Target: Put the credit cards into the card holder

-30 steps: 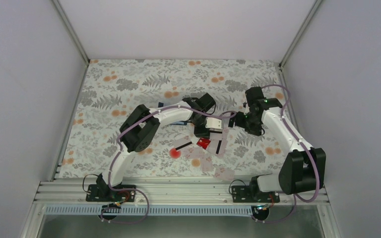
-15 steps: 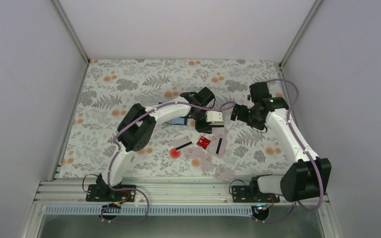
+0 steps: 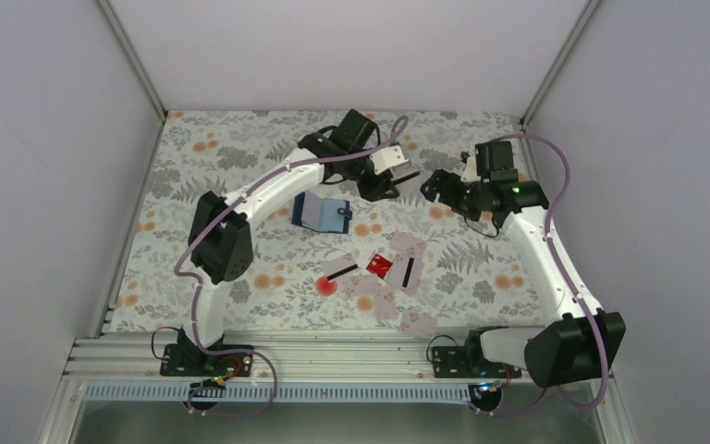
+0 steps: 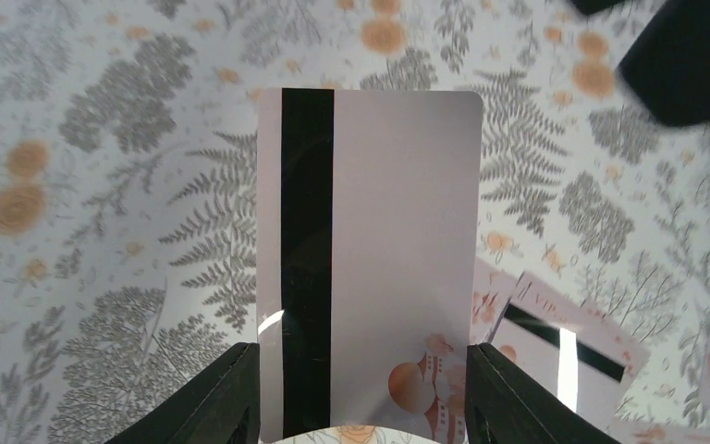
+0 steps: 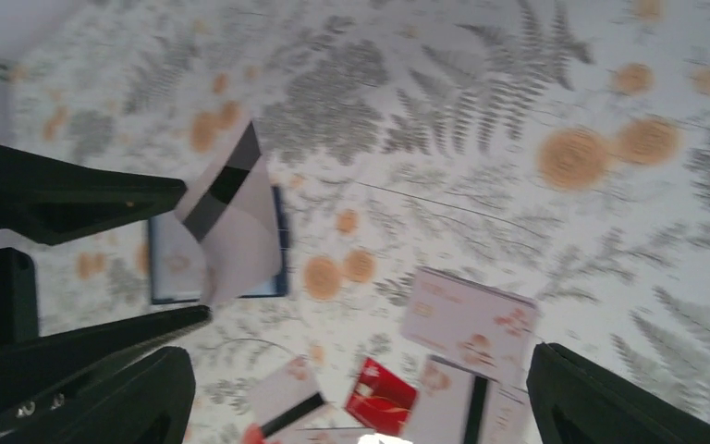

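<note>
A pale card (image 4: 397,231) with a black stripe down its back stands upright in the left gripper (image 4: 362,370), lifted clear of the tablecloth (image 4: 83,305), which is printed with grey ferns and orange flowers. The fingers (image 4: 217,402) press on the card's two long edges, a card's width apart, with its lower end between them. From overhead, this gripper is over the far middle of the tablecloth.

The card holder (image 3: 323,213) lies open and flat, nearer the arms than the held card and to its left. Its pale pockets face up and its dark blue edges show.

The other cards (image 3: 409,270) lie loose in a cluster at the middle of the tablecloth, nearer than the card holder and to its right. A red card (image 3: 381,265) sits between two striped ones, a pale one lies just beyond them, and more pale ones lie toward the near edge, some overlapping.

The right gripper (image 5: 356,365) hovers just right of the left gripper, its fingers spread wide with nothing between them.
</note>
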Controlling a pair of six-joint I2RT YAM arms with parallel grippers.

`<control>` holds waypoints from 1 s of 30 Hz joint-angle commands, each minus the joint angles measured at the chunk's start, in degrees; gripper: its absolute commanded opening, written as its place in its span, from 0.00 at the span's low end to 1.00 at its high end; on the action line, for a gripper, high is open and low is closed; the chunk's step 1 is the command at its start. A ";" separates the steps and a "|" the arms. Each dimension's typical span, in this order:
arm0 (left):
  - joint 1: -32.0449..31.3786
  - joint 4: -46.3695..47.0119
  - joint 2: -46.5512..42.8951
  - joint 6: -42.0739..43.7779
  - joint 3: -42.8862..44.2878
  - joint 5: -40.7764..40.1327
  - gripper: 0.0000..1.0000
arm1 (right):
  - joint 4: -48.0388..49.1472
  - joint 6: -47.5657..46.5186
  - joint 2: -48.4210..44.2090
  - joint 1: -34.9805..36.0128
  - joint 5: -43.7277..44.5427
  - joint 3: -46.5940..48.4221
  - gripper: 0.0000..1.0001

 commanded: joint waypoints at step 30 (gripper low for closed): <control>0.38 0.33 -7.11 -13.15 5.24 2.16 0.45 | 17.35 12.51 2.48 1.57 -14.19 1.93 0.33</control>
